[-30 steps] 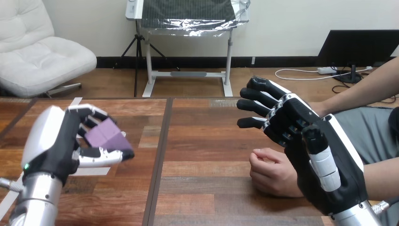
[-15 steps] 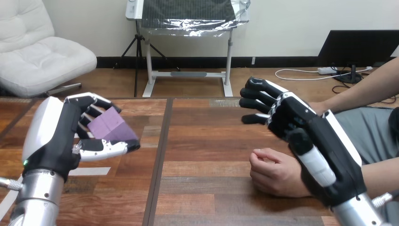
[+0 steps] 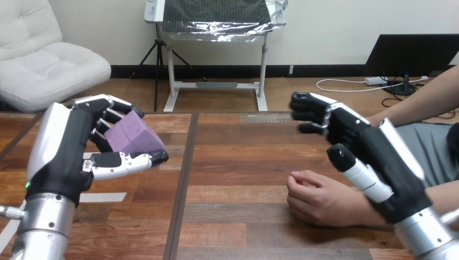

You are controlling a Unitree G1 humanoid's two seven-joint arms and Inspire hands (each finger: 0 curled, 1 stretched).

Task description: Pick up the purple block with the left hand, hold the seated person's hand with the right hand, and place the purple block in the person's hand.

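Two hands: the left hand (image 3: 64,160) grips the block (image 3: 135,138), the open right hand (image 3: 379,154) is just above the person's hand (image 3: 319,200).

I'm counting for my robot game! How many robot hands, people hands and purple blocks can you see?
Purple block: 1
Robot hands: 2, the left hand with its fingers round the purple block, and the right hand, which holds nothing
Person's hand: 1
Total: 4
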